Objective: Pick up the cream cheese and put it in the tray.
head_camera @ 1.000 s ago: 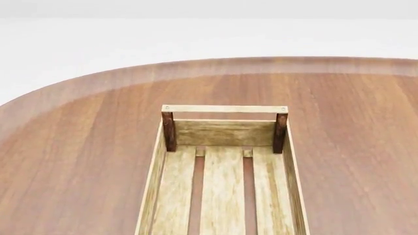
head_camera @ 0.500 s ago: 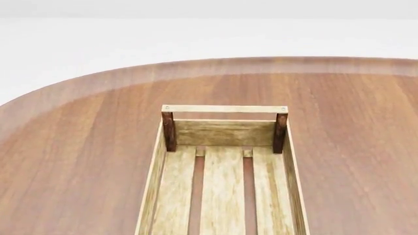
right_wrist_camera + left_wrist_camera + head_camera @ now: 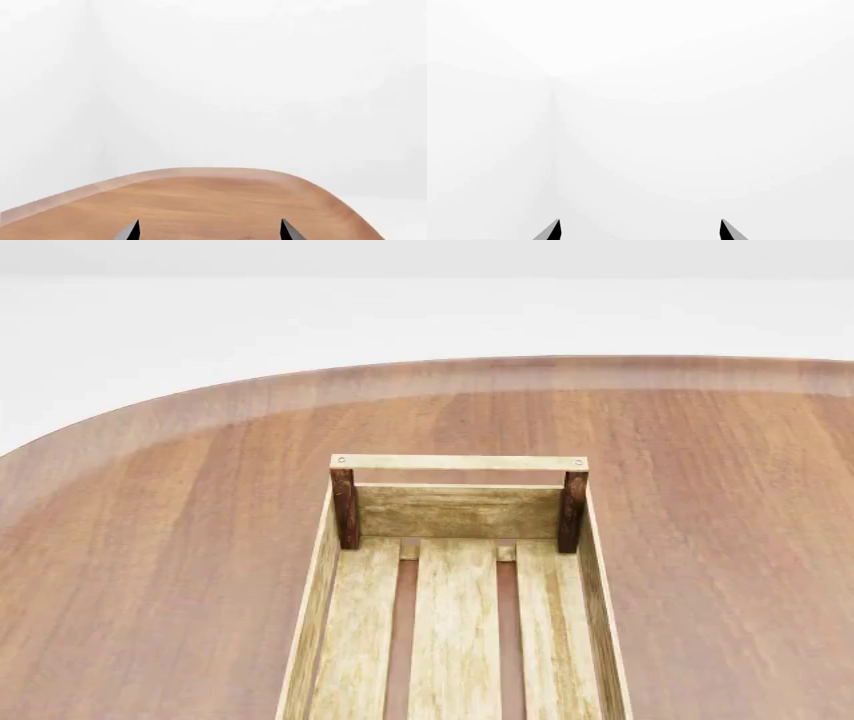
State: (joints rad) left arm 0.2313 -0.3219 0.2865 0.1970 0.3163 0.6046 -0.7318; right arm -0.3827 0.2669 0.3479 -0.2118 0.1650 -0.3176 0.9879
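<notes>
I can't see the cream cheese in any view, so I can't place it. In the head view the tray point(image 3: 454, 585) sits at centre, running from the near edge of frame away from me, on the worktop point(image 3: 160, 570). Only its far end shows: two dark brown corner posts with a pale rail across their tops, a slat end wall below that, long side walls, and three floor slats with gaps where the worktop shows through. What I see of the tray's inside holds nothing. The worktop is reddish-brown wood with a rounded far edge, against a plain white background.

Neither arm shows in the head view. Left claw point(image 3: 639, 231): only two dark fingertips at the frame edge, well apart, nothing between them, facing blank white. Right claw point(image 3: 210, 231): same, two dark tips spread apart with nothing between, over the worktop point(image 3: 200, 205) with its curved rim beyond them.
</notes>
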